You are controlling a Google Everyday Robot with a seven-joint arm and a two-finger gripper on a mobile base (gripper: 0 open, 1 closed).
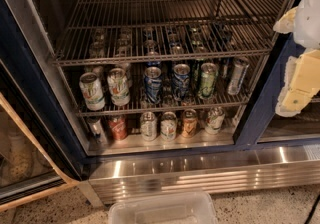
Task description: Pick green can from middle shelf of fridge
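Across my view stands the fridge (200, 170), dark blue frame. Its middle shelf (165, 108), a grey wire rack, carries cans. Outside its right edge hangs the gripper (299, 80); state: open. Second from the right in the shelf's front row stands the green can (207, 80): upright, pale markings, silver top.

Gripper (299, 83): the only part of the robot in view, at the right edge; the dark blue frame of the fridge (261, 103) stands directly behind it.
Upper part: white, rounded and bulky, with a pale cream lobe jutting from its left side.
Lower part: blocky, flat-faced segments in pale yellow-cream, stacked one below another.
Edges: whitish, rough-looking trim runs along the cream blocks.
Lowest block: small, squarish, cream-coloured, with a paler underside.
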